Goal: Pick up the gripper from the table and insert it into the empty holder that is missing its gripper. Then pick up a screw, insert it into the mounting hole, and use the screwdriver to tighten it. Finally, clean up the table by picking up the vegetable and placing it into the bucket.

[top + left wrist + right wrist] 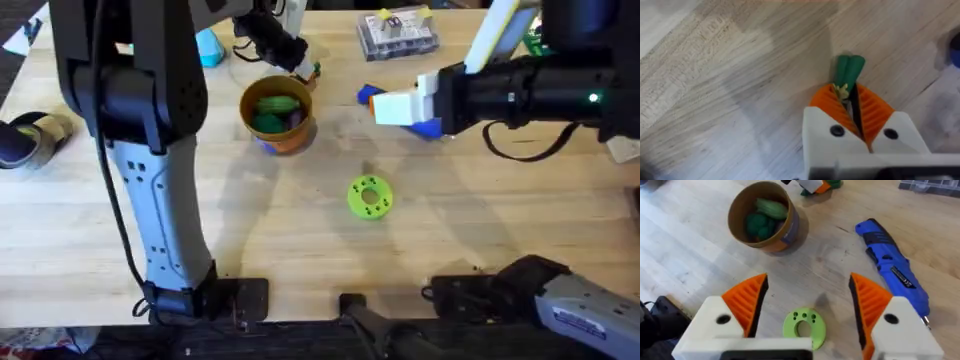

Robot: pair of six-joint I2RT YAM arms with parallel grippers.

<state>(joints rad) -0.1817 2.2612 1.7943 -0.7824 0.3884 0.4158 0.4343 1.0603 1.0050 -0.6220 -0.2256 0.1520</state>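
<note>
Ribbed orange fingers (875, 112) (slim green vegetable (849, 70))

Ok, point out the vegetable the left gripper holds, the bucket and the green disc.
vegetable (849, 70), left wrist view, its green end.
bucket (292, 137), overhead view, its outer wall.
green disc (357, 198), overhead view, its left rim.

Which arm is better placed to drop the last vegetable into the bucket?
Left. Its gripper is already shut on the vegetable, just beyond the bucket in the overhead view. The right gripper is open and empty, over the green disc.
</note>
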